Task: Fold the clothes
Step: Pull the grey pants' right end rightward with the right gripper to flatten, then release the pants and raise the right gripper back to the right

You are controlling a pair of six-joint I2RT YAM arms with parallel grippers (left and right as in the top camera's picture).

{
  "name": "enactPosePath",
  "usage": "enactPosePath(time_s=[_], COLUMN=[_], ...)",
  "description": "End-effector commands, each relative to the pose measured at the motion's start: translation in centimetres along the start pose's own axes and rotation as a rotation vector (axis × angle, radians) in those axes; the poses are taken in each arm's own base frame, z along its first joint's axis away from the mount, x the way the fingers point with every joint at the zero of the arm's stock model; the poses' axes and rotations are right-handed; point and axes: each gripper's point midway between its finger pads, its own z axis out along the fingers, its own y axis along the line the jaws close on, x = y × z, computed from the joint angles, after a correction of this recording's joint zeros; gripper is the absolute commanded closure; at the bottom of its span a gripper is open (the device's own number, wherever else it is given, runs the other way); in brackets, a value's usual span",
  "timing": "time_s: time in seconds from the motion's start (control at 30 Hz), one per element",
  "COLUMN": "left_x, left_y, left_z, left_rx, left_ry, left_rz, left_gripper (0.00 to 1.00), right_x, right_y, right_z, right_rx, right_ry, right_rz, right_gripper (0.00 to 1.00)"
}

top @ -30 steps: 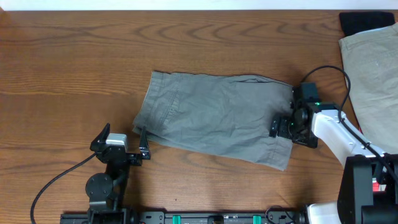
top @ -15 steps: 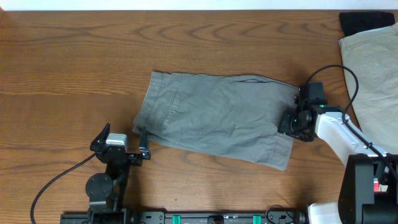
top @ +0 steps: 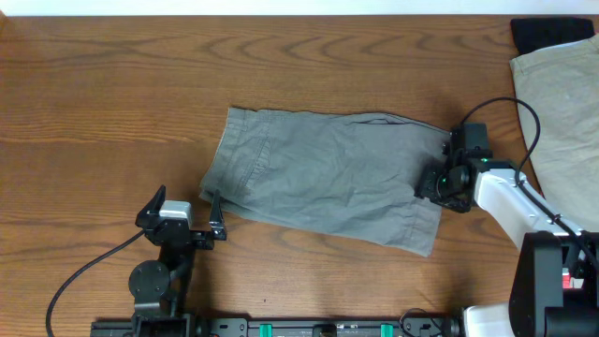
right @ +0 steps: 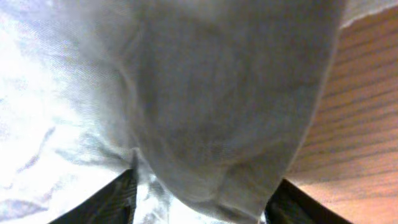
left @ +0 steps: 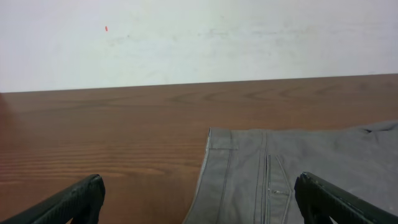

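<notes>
Jaws on the right gripper (top: 440, 183) sit partway in, at the right edge of the grey shorts (top: 328, 178). In the right wrist view, pale cloth bulges up between the two dark fingers (right: 121, 196) and hides their tips. Whether they actually pinch the cloth cannot be told.

The left gripper (top: 185, 213) is at the lower left of the overhead frame with its jaws spread wide and holding nothing. It is low over the table (top: 112, 94), just beside the shorts' lower left corner and facing their stitched edge.

The grey shorts lie spread flat and slightly askew in the middle of the overhead frame. Beige shorts (top: 562, 112) and a black piece (top: 552, 30) lie together at the upper right.

The step in hand looks like taking hold of the right edge to pull it rightward. To do it well:

- The grip should catch every layer of the edge, not only the top one.
- The lift should be just enough to clear the table below.
- The pull should run straight across, so the cloth flattens and the body is not dragged.
- The free left jaws could pin the near corner against sliding.

No brand, label or writing can be read anywhere. Among the marks are a red speck (left: 106, 28) on the white wall and a green light (top: 477, 157) on the right arm.
</notes>
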Motion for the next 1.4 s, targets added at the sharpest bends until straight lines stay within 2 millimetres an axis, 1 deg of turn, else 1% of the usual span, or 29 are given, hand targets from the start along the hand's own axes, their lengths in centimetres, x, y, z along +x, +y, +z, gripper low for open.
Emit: enactPosePath(time_s=[0.0, 0.07, 0.13, 0.17, 0.23, 0.37, 0.4, 0.47, 0.73, 0.8, 0.9, 1.03, 1.07, 1.1, 1.13, 1.17, 1.2, 1.27, 1.33, 1.37], left_x=[1.5, 1.5, 1.5, 1.5, 1.5, 1.5, 1.5, 1.5, 1.5, 1.5, 1.5, 1.5, 1.5, 1.5, 1.5, 1.5, 1.5, 1.5, 1.5, 1.5], left_y=[-0.1, -0.1, -0.1, -0.1, -0.1, -0.1, -0.1, -0.1, -0.1, -0.1, -0.1, -0.1, -0.1, -0.1, -0.1, -0.1, -0.1, -0.1, -0.1, -0.1], left_z=[0.1, 0.1, 0.1, 0.1, 0.1, 0.1, 0.1, 0.1, 0.1, 0.1, 0.1, 0.1, 0.1, 0.1, 0.1, 0.1, 0.1, 0.1, 0.1, 0.1], left_rx=[0.010, 0.010, 0.010, 0.010, 0.010, 0.011, 0.010, 0.010, 0.010, 0.010, 0.010, 0.010, 0.010, 0.010, 0.010, 0.010, 0.010, 0.010, 0.010, 0.010], left_ry=[0.042, 0.042, 0.042, 0.042, 0.042, 0.042, 0.042, 0.042, 0.042, 0.042, 0.042, 0.042, 0.042, 0.042, 0.042, 0.042, 0.042, 0.042, 0.042, 0.042], left_rz=[-0.003, -0.003, -0.003, -0.003, -0.003, -0.003, -0.003, -0.003, -0.003, -0.003, -0.003, -0.003, -0.003, -0.003, -0.003, -0.003, -0.003, -0.003, -0.003, -0.003], left_gripper=[0.02, 0.02, 0.02, 0.02, 0.02, 0.02, 0.02, 0.02, 0.02, 0.02, 0.02, 0.02, 0.02, 0.02, 0.02, 0.02, 0.02, 0.02, 0.02, 0.02], right_x=[0.9, 1.2, 1.4, 1.5, 1.4, 0.9, 0.6, -0.1, -4.9, -6.0, -7.3, -8.7, -9.2, -9.6, -9.9, -10.3, -10.6, -11.2, -11.9, -12.3], right_y=[-1.4, -1.7, -1.9, -1.9, -1.9, -1.6, -1.5, -1.4, -1.1, -1.5, -2.6, -2.6, -2.4, -2.2, -2.1, -1.9, -1.8, -1.5, -1.2, -1.0], right_z=[0.8, 1.2, 1.4, 1.4, 1.4, 1.5, 1.5, 1.4, -0.2, -0.7, -1.4, -2.4, -2.8, -3.1, -3.4, -3.7, -4.1, -5.0, -6.0, -6.7], right_rx=[0.056, 0.059, 0.060, 0.060, 0.058, 0.049, 0.045, 0.038, 0.010, 0.022, 0.063, 0.037, 0.031, 0.028, 0.027, 0.026, 0.025, 0.024, 0.023, 0.023], right_ry=[0.009, 0.005, 0.007, 0.006, 0.002, -0.019, -0.028, -0.057, -0.199, -0.228, -0.264, -0.287, -0.296, -0.306, -0.313, -0.317, -0.320, -0.326, -0.329, -0.329], right_rz=[0.027, 0.029, 0.040, 0.040, 0.039, 0.038, 0.037, 0.036, -0.008, -0.005, 0.020, 0.038, 0.036, 0.028, 0.021, 0.020, 0.020, 0.016, 0.017, 0.016], right_gripper=[0.36, 0.37, 0.44, 0.49, 0.61, 0.95, 0.99, 0.99, 0.99, 0.99, 0.99, 0.99, 0.97, 0.89, 0.70, 0.48, 0.39, 0.30, 0.11, 0.04])
